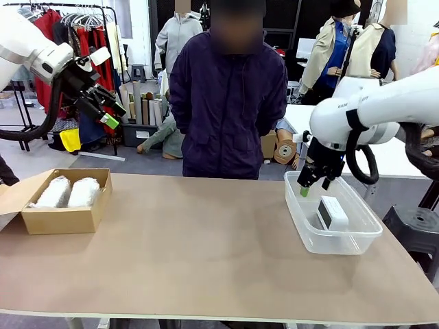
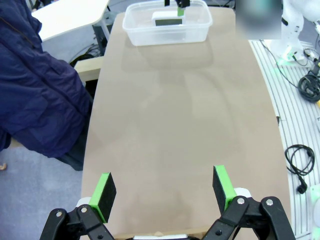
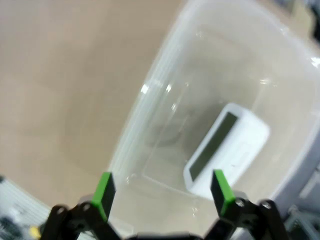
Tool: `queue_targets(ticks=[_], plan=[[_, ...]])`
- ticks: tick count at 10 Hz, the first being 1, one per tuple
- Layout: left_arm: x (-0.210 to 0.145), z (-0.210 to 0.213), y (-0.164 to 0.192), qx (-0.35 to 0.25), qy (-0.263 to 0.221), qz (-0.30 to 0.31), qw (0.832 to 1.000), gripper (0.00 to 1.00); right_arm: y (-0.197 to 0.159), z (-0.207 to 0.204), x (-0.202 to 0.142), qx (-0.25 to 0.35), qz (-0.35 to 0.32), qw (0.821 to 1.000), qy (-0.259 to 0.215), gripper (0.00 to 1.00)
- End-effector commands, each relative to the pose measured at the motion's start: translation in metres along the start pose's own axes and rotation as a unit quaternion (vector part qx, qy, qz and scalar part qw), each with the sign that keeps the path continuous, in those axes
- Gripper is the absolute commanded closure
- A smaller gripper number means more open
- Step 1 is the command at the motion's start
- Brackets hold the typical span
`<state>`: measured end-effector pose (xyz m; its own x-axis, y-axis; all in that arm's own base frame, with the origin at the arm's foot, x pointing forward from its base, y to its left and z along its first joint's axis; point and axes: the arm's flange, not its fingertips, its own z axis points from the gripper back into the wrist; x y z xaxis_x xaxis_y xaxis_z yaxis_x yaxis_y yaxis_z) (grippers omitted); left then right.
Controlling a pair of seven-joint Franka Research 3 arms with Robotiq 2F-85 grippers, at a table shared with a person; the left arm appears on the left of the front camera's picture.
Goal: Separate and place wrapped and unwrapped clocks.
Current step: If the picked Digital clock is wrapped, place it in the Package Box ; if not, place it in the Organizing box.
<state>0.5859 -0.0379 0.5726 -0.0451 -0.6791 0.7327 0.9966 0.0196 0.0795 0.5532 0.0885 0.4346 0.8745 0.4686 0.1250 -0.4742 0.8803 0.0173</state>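
Note:
Two wrapped bundles (image 1: 68,192) of white bubble wrap lie side by side in an open cardboard box (image 1: 65,218) at the table's left. The unwrapped white clock (image 1: 333,213) with a dark display lies in a clear plastic tub (image 1: 346,240) at the right; the right wrist view shows the clock (image 3: 225,149) inside the tub (image 3: 145,125). My right gripper (image 1: 309,186) hangs open just above the tub's far end, holding nothing. My left gripper (image 1: 110,113) is raised high at the far left, open and empty; from its wrist (image 2: 162,192) it looks across the table at the tub (image 2: 167,30).
A person in a dark blue jacket (image 1: 226,103) stands at the table's far edge, hands out of sight. The brown tabletop (image 1: 199,240) lies bare between box and tub. Clothes racks and a white side table stand behind.

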Motion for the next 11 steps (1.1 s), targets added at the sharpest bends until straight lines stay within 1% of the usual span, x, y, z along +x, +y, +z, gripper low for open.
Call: queue_targets(ticks=[1,2,3,4,5,6,7,8,9,10,11], plan=[[0.0,0.002,-0.001,-0.003,0.002,-0.008,1.0,0.0,0.003,0.028,-0.011,0.048,0.086,0.995,-0.006,0.0],[0.0,0.002,-0.001,-0.003,0.002,-0.008,1.0,0.0,0.01,0.042,-0.012,0.086,0.163,0.983,0.009,0.0],[0.0,0.002,-0.001,-0.003,0.002,-0.008,1.0,0.0,0.014,0.055,-0.015,0.131,0.249,0.96,0.0,0.0],[0.0,0.002,-0.001,-0.003,0.002,-0.008,1.0,0.0,0.023,0.066,-0.02,0.174,0.304,0.936,-0.03,0.0],[0.0,0.002,-0.001,-0.003,0.002,-0.008,1.0,0.0,0.024,0.079,-0.02,0.203,0.348,0.914,-0.041,0.0],[0.0,0.002,-0.001,-0.003,0.002,-0.008,1.0,0.0,0.028,0.09,-0.021,0.218,0.37,0.9,-0.068,0.0],[0.0,0.002,-0.001,-0.003,0.002,-0.008,1.0,0.0,0.029,0.104,-0.018,0.232,0.386,0.889,-0.085,0.0],[0.0,0.002,-0.001,-0.003,0.002,-0.008,1.0,0.0,0.026,0.114,-0.013,0.227,0.396,0.883,-0.105,0.0],[0.0,0.002,-0.001,-0.003,0.002,-0.008,1.0,0.0,0.022,0.121,-0.012,0.245,0.407,0.869,-0.139,0.0],[0.0,0.002,-0.001,-0.003,0.002,-0.008,1.0,0.0,0.016,0.132,-0.007,0.275,0.421,0.851,-0.153,0.0],[0.0,0.002,-0.001,-0.003,0.002,-0.008,1.0,0.0,0.013,0.135,-0.004,0.29,0.418,0.843,-0.176,0.0]])
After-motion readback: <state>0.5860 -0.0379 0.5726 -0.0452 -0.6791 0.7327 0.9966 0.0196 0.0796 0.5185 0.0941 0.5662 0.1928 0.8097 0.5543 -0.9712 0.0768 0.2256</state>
